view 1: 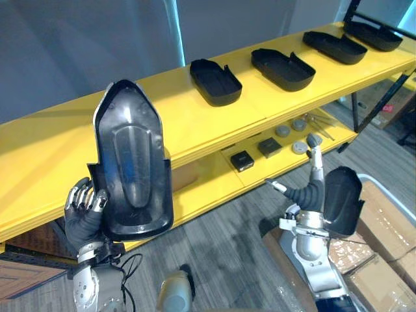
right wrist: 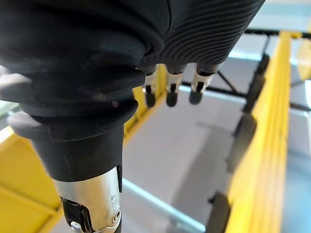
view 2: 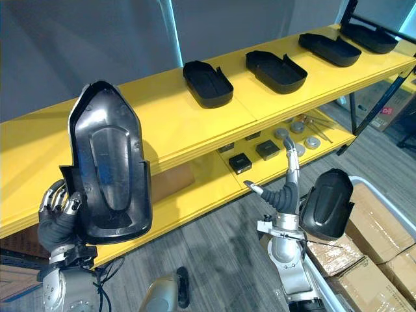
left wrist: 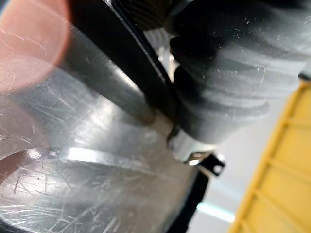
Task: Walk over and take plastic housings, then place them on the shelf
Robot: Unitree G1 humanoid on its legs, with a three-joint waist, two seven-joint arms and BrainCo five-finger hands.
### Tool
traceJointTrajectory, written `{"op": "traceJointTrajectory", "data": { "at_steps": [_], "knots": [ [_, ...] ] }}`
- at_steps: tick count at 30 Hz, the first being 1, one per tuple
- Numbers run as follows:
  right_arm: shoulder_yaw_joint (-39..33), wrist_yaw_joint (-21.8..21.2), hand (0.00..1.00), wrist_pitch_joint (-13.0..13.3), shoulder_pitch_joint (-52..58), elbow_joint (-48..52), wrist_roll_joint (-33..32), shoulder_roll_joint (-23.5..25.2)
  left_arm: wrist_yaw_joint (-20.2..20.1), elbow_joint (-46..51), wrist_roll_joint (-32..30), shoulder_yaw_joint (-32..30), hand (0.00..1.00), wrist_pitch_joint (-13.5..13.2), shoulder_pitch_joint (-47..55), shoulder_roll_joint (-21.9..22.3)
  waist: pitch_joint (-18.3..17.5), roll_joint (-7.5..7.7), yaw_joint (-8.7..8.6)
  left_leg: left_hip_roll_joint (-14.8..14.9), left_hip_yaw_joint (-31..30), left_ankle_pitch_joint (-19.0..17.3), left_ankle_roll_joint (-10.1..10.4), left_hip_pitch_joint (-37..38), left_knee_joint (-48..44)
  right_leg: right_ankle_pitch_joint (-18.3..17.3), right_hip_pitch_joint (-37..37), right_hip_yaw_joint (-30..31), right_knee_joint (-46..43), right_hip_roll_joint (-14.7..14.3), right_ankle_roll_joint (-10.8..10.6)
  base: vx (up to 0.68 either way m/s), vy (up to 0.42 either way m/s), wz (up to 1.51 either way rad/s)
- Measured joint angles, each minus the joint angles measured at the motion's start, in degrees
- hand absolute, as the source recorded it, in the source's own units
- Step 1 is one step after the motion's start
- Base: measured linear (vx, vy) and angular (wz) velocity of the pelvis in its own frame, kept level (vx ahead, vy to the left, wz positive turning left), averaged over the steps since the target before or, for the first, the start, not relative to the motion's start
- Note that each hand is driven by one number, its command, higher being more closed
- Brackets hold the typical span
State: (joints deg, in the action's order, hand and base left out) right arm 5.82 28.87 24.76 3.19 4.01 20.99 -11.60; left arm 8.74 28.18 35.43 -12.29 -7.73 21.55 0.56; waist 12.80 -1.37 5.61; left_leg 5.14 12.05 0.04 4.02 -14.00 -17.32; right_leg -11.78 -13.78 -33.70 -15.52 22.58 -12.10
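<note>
Well, the left hand has its fingers curled round the lower edge of a black plastic housing and holds it upright in the air, just in front of the yellow shelf. It looks like a light, stiff moulded shell, glossy and scuffed. I'd judge the domed face slippery, so the rim and the notched lower corner seem the surest places to grip. Thin walls like these might flex if squeezed hard.

The right hand is low on the right, with its fingers straight and nothing in them. Another housing shows just beside its wrist, and I cannot tell whether the two touch.

I count six housings in all. Besides those two, four lie hollow side up in a row on the top board: the nearest housing, the second housing, the third housing and the farthest housing. On the lower board sit two small black boxes and at least three grey discs.
</note>
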Motion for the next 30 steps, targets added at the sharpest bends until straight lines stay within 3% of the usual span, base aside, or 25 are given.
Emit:
{"op": "traceJointTrajectory", "data": {
  "at_steps": [2,4,6,7,8,9,10,11,12,14,17,18,19,21,23,30],
  "knots": [
    [0.0,0.1,0.00,-0.4,0.1,0.0,0.1,0.3,-0.2,1.7,0.1,0.0,1.00,0.0,-0.2,0.0,0.0,-0.01,0.18,-1.0,-0.9,1.1,0.2,0.0,2.0,0.6,-0.5,-1.7,0.3,0.0,-0.4,-0.01,0.010,0.30],
    [0.0,0.2,0.00,-0.8,0.2,0.0,0.1,0.5,-0.8,2.6,0.0,0.0,1.00,0.0,-0.5,0.0,-0.1,-0.16,0.06,-1.7,-2.3,1.1,0.2,0.1,2.9,1.3,-0.5,-2.2,-1.6,0.3,0.8,0.00,0.049,0.42],
    [-0.4,1.4,0.00,-1.1,0.8,-0.2,0.3,0.4,-2.3,2.3,0.0,0.1,1.00,0.2,-2.6,-0.1,0.7,-0.63,-0.27,-2.5,-5.3,1.4,-0.2,2.0,4.7,4.5,2.4,0.9,-12.6,2.2,5.9,0.01,0.099,0.61],
    [-0.5,1.5,0.00,-1.1,0.8,-0.2,0.4,0.4,-2.4,2.2,-0.3,0.0,1.00,0.2,-3.0,-0.3,1.0,-0.43,-0.19,-2.8,-6.1,1.4,-0.3,3.4,5.9,7.4,4.6,4.0,-18.0,2.9,10.4,0.07,0.101,0.50],
    [-0.5,1.9,0.00,-1.0,0.9,-0.1,0.7,0.8,-2.4,2.2,-1.9,0.0,1.00,0.2,-3.6,-0.6,1.3,0.06,-0.23,-3.2,-7.3,1.5,-0.6,5.7,7.8,13.8,6.8,8.3,-23.3,3.1,15.4,0.12,0.102,0.68],
    [-0.7,2.4,0.00,-0.8,1.0,-0.1,0.7,1.6,-2.4,2.2,-2.8,0.2,1.00,0.3,-3.9,-1.6,1.1,0.08,-1.02,-3.6,-9.7,1.4,-0.9,7.9,10.4,19.8,8.4,12.8,-26.7,1.8,13.5,0.15,0.058,0.80],
    [-0.7,2.4,0.00,-0.7,0.9,-0.1,0.8,2.1,-2.3,2.0,-2.9,0.2,1.00,0.2,-4.3,-2.5,1.2,0.28,-1.63,-3.2,-11.1,1.5,-1.2,8.2,11.8,15.7,9.5,14.5,-28.2,0.0,11.5,0.15,-0.025,0.94],
    [-1.0,2.4,0.00,0.3,0.3,0.0,1.5,2.2,-2.0,0.7,-3.6,0.0,1.00,0.2,-6.6,-3.1,1.2,0.63,-1.91,-2.6,-13.4,2.8,-3.2,8.3,13.7,4.3,12.8,16.9,-29.4,-3.9,10.2,0.14,-0.036,0.82],
    [-1.7,2.5,0.00,1.0,-0.2,0.0,2.3,2.1,-1.0,-1.2,-4.5,0.1,1.00,0.3,-8.8,-3.6,1.4,0.70,-1.81,-2.3,-14.5,3.1,-3.7,8.3,14.4,-0.5,15.3,17.0,-26.9,-6.8,9.9,0.14,-0.017,0.71],
    [-2.5,2.5,0.00,1.8,-0.7,0.0,2.5,2.1,0.2,-4.3,-4.6,0.1,1.00,1.0,-10.3,-3.5,1.5,0.65,-1.84,-2.3,-15.2,3.1,-3.7,9.3,14.3,-2.1,16.7,18.4,-18.0,-9.9,9.8,0.14,-0.040,0.42],
    [-3.8,3.7,0.00,2.5,-1.8,0.1,2.4,0.8,1.3,-5.7,-4.4,0.6,1.00,2.0,-11.1,-3.8,1.5,0.72,-3.42,-2.6,-18.3,2.3,-2.6,9.8,14.1,-1.1,18.5,25.4,-4.0,-13.8,8.9,0.16,-0.161,0.60],
    [-5.0,3.8,0.00,2.9,-1.8,0.2,2.3,0.6,1.3,-5.9,-4.3,1.2,1.00,2.0,-11.4,-4.5,1.0,2.41,-3.32,-3.8,-19.2,1.7,-1.7,9.8,14.0,0.5,18.6,27.8,1.3,-13.8,7.3,0.18,-0.262,0.79],
    [-5.7,3.8,0.00,3.0,-1.8,0.2,2.3,0.5,1.3,-6.1,-4.3,1.3,1.00,2.0,-11.4,-4.8,1.1,2.84,-3.48,-4.3,-19.7,1.4,-1.1,10.0,14.0,3.1,18.1,27.9,1.3,-13.6,6.1,0.17,-0.263,0.78],
    [-7.6,3.8,0.00,3.0,-1.9,0.2,2.3,-1.1,1.1,-6.2,-4.3,2.7,1.00,2.0,-10.2,-3.8,0.5,1.49,-3.43,-3.0,-19.3,2.1,0.0,10.8,15.4,4.8,17.3,26.5,2.1,-14.4,6.0,0.19,-0.205,0.40],
    [-8.1,3.8,0.00,2.4,-3.4,0.7,2.3,-3.6,1.2,-5.8,-4.3,2.6,1.00,2.0,-9.2,-2.7,-0.7,-1.08,-3.30,-0.2,-18.6,2.5,1.4,10.8,16.6,7.5,14.6,24.4,6.5,-17.3,7.4,0.26,-0.174,0.18],
    [-13.6,4.6,0.00,1.3,-2.7,12.0,2.2,-4.2,-0.1,-4.0,-4.5,8.0,1.00,1.8,-11.1,-2.5,-0.6,-0.76,-4.55,1.1,-11.8,3.0,1.9,13.6,18.9,7.4,10.0,19.7,8.1,-17.8,7.5,0.16,-0.050,0.32]
  ]
}}
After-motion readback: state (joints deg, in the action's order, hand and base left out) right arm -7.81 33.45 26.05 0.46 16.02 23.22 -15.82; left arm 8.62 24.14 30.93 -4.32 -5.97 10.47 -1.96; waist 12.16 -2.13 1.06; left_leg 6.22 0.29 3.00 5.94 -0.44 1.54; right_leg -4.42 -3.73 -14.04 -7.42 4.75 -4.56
